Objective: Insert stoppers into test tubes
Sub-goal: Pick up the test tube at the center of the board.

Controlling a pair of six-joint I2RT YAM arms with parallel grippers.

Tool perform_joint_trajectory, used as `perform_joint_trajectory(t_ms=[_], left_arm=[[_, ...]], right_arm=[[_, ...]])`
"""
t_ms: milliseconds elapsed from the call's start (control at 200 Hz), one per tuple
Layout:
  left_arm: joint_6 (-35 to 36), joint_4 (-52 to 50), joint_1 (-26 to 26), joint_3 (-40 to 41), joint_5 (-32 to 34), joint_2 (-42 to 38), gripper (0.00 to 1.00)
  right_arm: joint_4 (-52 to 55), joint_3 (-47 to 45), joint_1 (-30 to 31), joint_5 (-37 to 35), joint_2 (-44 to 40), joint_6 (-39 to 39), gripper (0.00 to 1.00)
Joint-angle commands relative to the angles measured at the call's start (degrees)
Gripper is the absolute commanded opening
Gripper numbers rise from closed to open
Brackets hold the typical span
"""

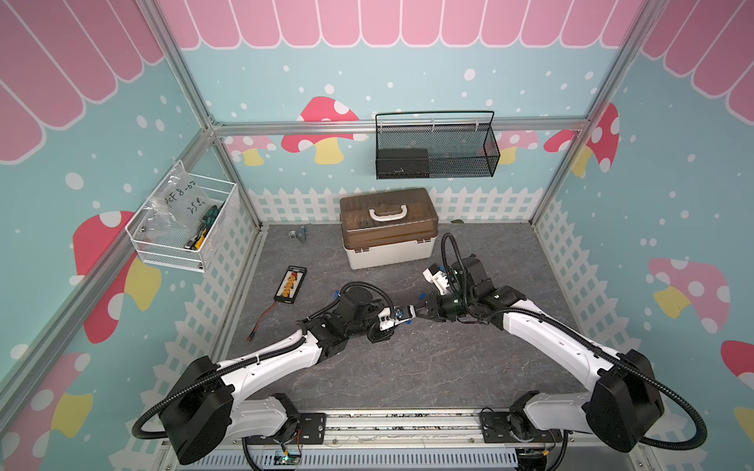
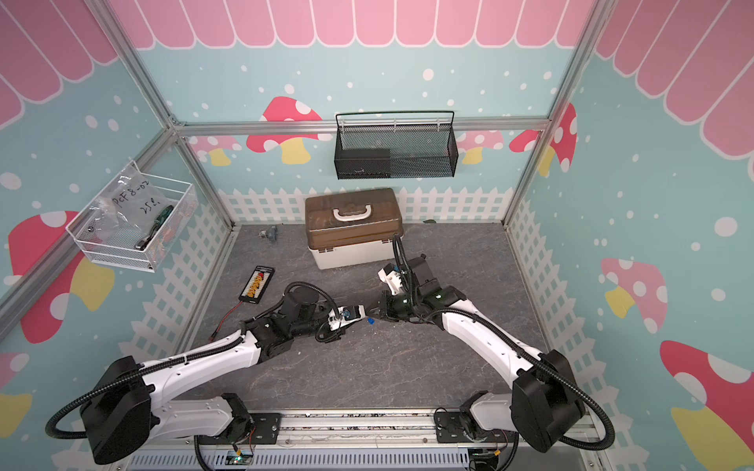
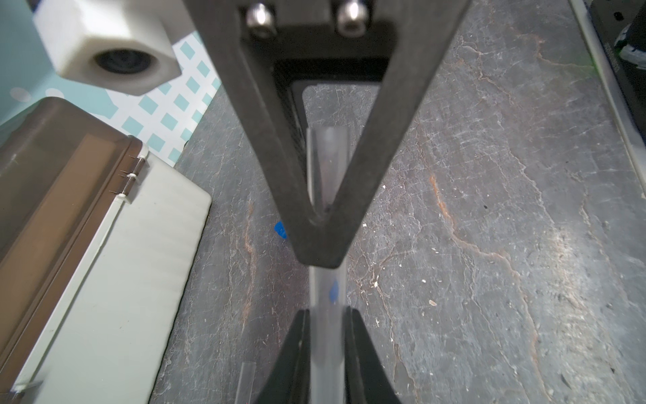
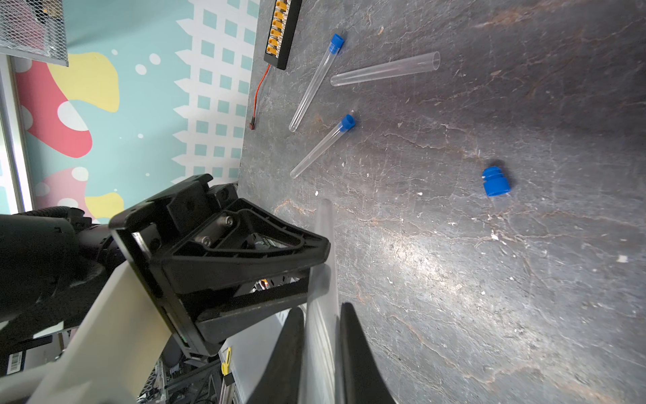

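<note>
Near the middle of the grey tabletop (image 1: 408, 367), one long clear test tube (image 3: 321, 286) is clamped by the left claw (image 3: 327, 314) from 9 o'clock and the right claw (image 3: 321, 252) from 3, likely to be kept steady. A small blue stopper (image 2: 370, 321) is left loose at 6 o'clock.

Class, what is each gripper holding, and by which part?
Both hold one clear test tube: the left gripper clamps it toward its rounded end, the right gripper toward its open end.
</note>
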State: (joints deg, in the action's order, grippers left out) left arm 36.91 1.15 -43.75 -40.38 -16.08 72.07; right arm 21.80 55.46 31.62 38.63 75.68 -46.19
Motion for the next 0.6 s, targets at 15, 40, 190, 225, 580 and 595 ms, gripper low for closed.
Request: perform_joint_trajectory(t_ms=[15, 40, 190, 225, 580, 595], left_arm=[[1.50, 0.62, -0.37, 0.55, -0.71, -1.58, 0.20], [1.50, 0.61, -0.37, 0.57, -0.60, -1.66, 0.21], [1.26, 1.24, -0.37, 0.96, 0.59, -1.85, 0.34], [1.37, 1.25, -0.37, 1.08, 0.84, -1.80, 0.36], [2.25, 0.92, -0.37, 1.27, 0.56, -0.97, 0.38], [2.21, 0.93, -0.37, 1.27, 0.53, -0.97, 0.38]], right_arm=[[-0.18, -0.24, 0.43, 0.23, -0.01, -0.29, 0.13], [-0.19, -0.27, 0.38, 0.38, -0.10, -0.38, 0.13], [-0.26, -0.52, 0.46, 1.39, -1.42, -0.96, 0.11], [-0.23, -0.61, 0.41, 1.65, -1.94, -1.15, 0.10], [-0.43, -1.32, 0.33, 3.28, -5.76, -2.76, 0.10], [-0.44, -1.32, 0.41, 3.30, -5.80, -2.84, 0.10]])
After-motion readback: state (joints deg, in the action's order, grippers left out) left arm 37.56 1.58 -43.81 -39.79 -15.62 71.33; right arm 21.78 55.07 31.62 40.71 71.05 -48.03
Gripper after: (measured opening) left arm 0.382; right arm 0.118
